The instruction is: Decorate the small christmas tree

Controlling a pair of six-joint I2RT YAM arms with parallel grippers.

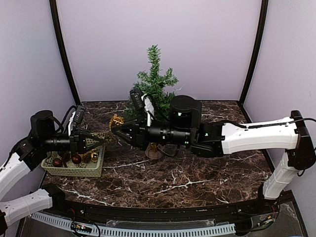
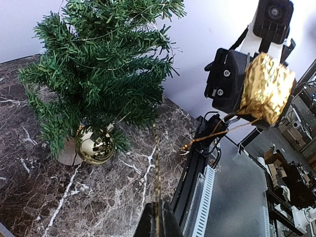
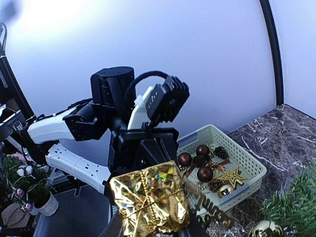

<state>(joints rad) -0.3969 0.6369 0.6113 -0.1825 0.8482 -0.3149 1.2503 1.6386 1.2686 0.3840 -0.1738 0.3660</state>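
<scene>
Nearest you, at the left of the surface (image 1: 163, 182), the basket (image 1: 74, 172) holds brown baubles (image 3: 205, 174) and a gold star (image 3: 228, 177). Just over it, your left jaws are pinched closed on a flat gold word ornament. Your right jaws grip the gold gift ornament (image 3: 148, 200) close beside them. Farther back, mid-surface, the small christmas tree (image 1: 155, 84) stands upright with a gold bauble (image 2: 95, 145) hanging low on it.

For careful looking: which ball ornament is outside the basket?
The shiny gold ball under the small christmas tree's lowest branches; the dark brown balls lie in the basket.
</scene>
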